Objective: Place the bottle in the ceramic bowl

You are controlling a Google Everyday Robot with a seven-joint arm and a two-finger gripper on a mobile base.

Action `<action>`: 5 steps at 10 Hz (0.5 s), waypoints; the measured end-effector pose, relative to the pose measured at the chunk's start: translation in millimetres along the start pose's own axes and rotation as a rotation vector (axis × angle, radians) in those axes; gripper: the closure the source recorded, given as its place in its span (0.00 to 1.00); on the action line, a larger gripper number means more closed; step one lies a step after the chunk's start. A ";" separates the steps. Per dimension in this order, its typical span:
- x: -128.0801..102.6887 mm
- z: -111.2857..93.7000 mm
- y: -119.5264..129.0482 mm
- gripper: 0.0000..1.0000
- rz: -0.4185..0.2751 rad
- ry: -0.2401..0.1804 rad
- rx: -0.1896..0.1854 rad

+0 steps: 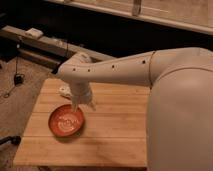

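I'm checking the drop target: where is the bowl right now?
In the camera view, the bowl sits on the left half of the wooden table, with the gripper hanging just over its far rim.

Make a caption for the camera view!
Robot's gripper hangs over a round orange-red ceramic bowl on a wooden table.

Off-white arm [115, 70]: smooth tube shell with a row of small dark dots along it. A fat rounded segment fills the near right. Rounded joint at the left end. The pale gripper [80, 104] hangs just below that, left of centre.
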 end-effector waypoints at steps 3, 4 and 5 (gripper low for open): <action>-0.5 0.8 0.0 0.35 -0.003 0.001 -0.001; -5.1 1.0 -1.3 0.35 -0.029 0.000 -0.004; -13.4 2.0 -4.6 0.35 -0.059 -0.002 -0.002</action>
